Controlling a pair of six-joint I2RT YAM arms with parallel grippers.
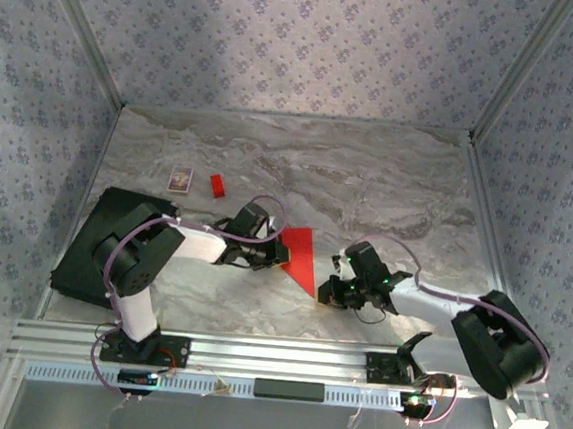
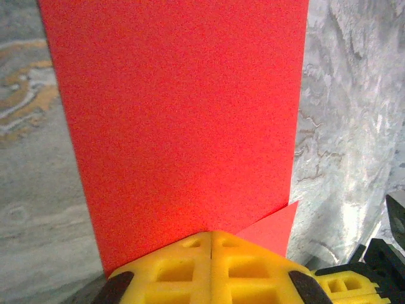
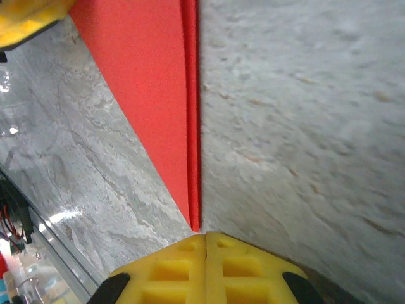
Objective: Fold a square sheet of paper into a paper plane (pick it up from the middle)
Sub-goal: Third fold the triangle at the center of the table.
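The folded red paper (image 1: 300,256) looks thin, light and floppy, so I'd pinch it mid-crease. My left gripper (image 2: 211,235) and right gripper (image 3: 205,237) both sit with fingers together at its edges.

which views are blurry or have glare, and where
Right wrist: the table right of the red paper is smeared, with a glare streak at lower left; left wrist: paper grain sharp, marble washed out at lower right; top external: soft detail, no glare on the table.

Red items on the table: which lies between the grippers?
The large folded red paper triangle; the tiny red block sits apart, farther back beside the patterned card.
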